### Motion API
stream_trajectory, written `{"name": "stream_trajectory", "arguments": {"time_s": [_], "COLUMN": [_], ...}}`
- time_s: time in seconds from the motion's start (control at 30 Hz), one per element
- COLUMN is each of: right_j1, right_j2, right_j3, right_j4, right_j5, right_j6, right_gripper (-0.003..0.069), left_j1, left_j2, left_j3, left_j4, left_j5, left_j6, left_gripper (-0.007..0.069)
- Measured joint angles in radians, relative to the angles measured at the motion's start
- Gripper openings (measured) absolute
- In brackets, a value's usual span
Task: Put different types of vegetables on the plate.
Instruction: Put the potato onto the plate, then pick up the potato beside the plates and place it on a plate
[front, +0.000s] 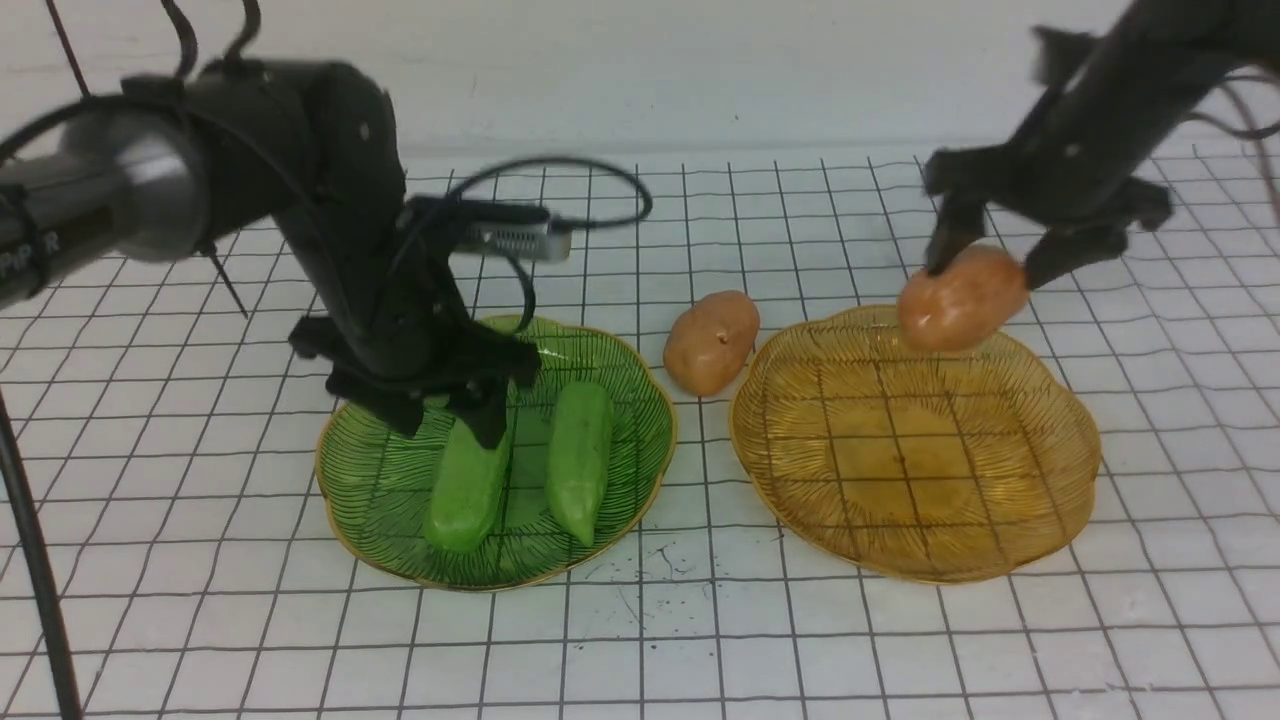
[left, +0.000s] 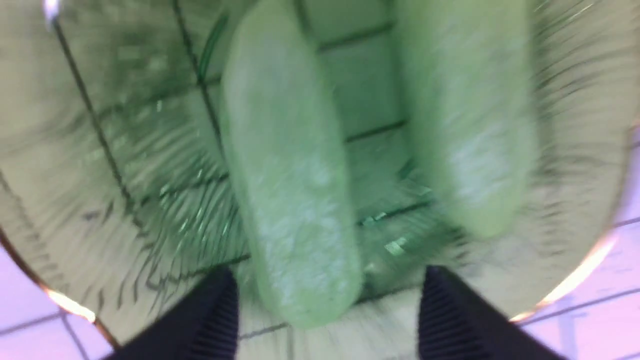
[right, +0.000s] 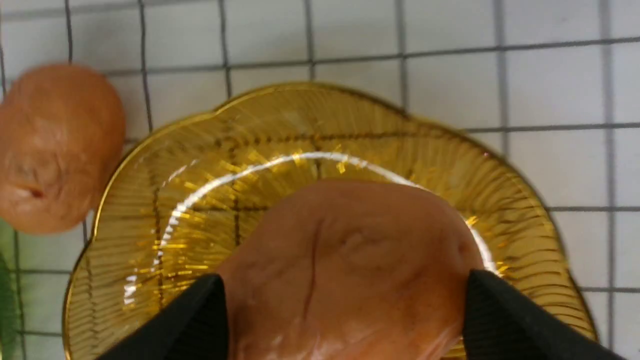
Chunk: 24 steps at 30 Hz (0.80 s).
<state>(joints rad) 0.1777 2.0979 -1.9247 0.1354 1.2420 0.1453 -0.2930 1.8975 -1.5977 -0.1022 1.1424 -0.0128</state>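
Two light-green cucumbers lie side by side on the green glass plate (front: 365, 490): the left cucumber (front: 468, 490) (left: 290, 190) and the right, pointed cucumber (front: 580, 460) (left: 465, 125). My left gripper (front: 448, 425) (left: 328, 272) is open and hovers above the left cucumber. An orange-brown potato (front: 962, 298) (right: 345, 260) hangs over the far edge of the amber plate (front: 920, 460) (right: 200, 200), and my right gripper (front: 990, 270) (right: 345, 275) is shut on it. A second potato (front: 711, 342) (right: 55, 145) rests on the table between the plates.
A white tabletop with a black grid (front: 700, 620) runs to a white wall at the back. The left arm's cable (front: 590, 170) loops above the green plate. A dark cable (front: 35, 560) hangs at the left edge.
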Motion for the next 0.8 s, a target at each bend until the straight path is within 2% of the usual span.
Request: {"name": "stream_trajectory", "arguments": {"time_s": [0.03, 0.07, 0.17, 0.23, 0.27, 0.4, 0.6, 0.73, 0.8], "right_j1": [0.004, 0.013, 0.021, 0.022, 0.022, 0.022, 0.022, 0.023, 0.024], "right_j2": [0.002, 0.016, 0.039, 0.045, 0.045, 0.041, 0.018, -0.074, -0.162], "right_j3": [0.000, 0.000, 0.000, 0.000, 0.000, 0.000, 0.002, 0.014, 0.035], "right_j4": [0.000, 0.000, 0.009, 0.014, 0.014, 0.017, 0.030, 0.037, 0.028], "right_j5": [0.000, 0.000, 0.000, 0.000, 0.000, 0.000, 0.000, 0.001, 0.001], "right_j6": [0.000, -0.002, -0.003, -0.003, -0.003, -0.003, -0.004, -0.033, -0.047], "right_gripper": [0.0547, 0.0546, 0.0546, 0.0561, 0.0569, 0.0610, 0.0616, 0.0588, 0.0559], "left_j1": [-0.001, -0.008, -0.031, -0.057, -0.068, -0.111, -0.118, -0.118, -0.118], "left_j2": [0.000, 0.000, 0.001, 0.007, 0.012, 0.067, 0.185, 0.270, 0.316], "left_j3": [-0.006, -0.054, -0.113, -0.147, -0.168, -0.275, -0.416, -0.507, -0.549], "left_j4": [-0.005, -0.020, -0.038, -0.048, -0.053, -0.101, -0.182, -0.191, -0.199], "left_j5": [0.003, 0.013, 0.014, 0.014, 0.016, 0.051, 0.074, 0.052, 0.014], "left_j6": [0.000, 0.013, 0.051, 0.088, 0.102, 0.125, 0.132, 0.175, 0.211], "left_gripper": [0.0381, 0.0304, 0.0142, 0.0052, 0.0031, -0.0006, -0.0008, -0.0002, 0.0033]}}
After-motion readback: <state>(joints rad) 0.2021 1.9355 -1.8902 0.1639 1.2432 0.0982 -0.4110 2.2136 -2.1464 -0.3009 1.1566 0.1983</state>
